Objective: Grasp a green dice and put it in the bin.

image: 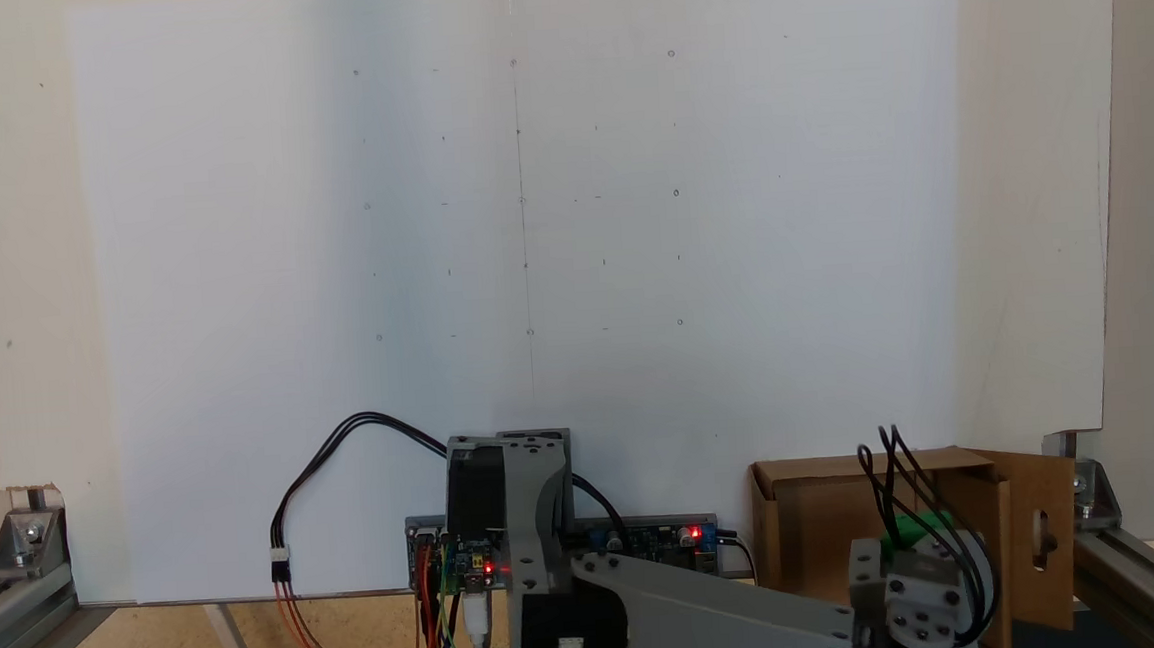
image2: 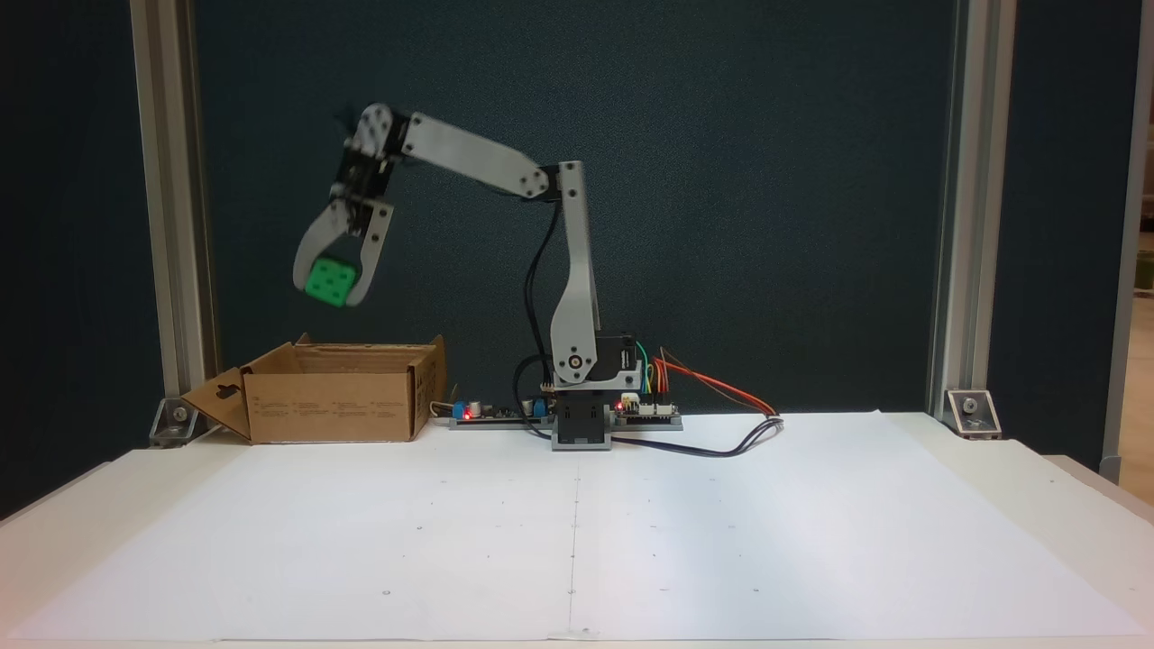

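A: Left to right, quick. What sat under the gripper?

B: The bin point(image2: 334, 397), an open brown cardboard box on the table point(image2: 811, 541), almost straight below the gripper point(image2: 329, 287) and well apart from it. One flap with a slot cutout stuck out on the box's left side in that fixed view.

A: And the gripper itself?

B: It hung in the air, pointing down, jaws clenched on the green dice point(image2: 329, 281). Dice was between the two fingertips, touching both, tilted, a face with pips toward the camera. I couldn't count the pips for sure.

A: Right of the gripper?

B: The arm point(image2: 469, 162) ran down and right from the wrist to the elbow, then down to the base point(image2: 581, 424), which sat level with the box, further right. Circuit boards with red lights flanked the base, and wires point(image2: 721, 397) trailed off to the right.

A: The other fixed view?

B: Looked down from above the table. The arm point(image: 695, 607) reached right toward the bin point(image: 809, 520). A bit of the green dice point(image: 915, 529) showed past the wrist, above the box's opening. Fingertips were hidden there by the wrist motor and black cables.
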`<control>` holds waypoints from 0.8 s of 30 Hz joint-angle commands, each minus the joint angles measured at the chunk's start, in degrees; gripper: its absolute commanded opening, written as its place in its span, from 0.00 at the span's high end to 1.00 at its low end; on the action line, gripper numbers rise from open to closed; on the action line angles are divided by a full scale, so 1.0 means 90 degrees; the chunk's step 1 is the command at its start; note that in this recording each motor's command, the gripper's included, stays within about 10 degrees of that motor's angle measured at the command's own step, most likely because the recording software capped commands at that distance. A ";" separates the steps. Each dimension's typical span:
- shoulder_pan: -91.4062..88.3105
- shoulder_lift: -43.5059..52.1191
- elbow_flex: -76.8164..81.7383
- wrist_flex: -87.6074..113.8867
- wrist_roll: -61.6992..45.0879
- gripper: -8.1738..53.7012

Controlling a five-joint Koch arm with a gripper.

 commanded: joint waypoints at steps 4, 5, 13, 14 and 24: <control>0.0576 -0.0635 -0.0332 -0.0020 -0.0977 0.68; 0.0674 -0.0820 -0.0332 -0.0020 -0.1084 0.68; 0.1123 -0.1543 -0.0322 -0.0186 -0.1367 0.68; 0.1133 -0.1611 -0.0322 -0.0215 -0.1367 0.68; 0.1416 -0.1631 -0.0137 -0.0928 0.0107 0.14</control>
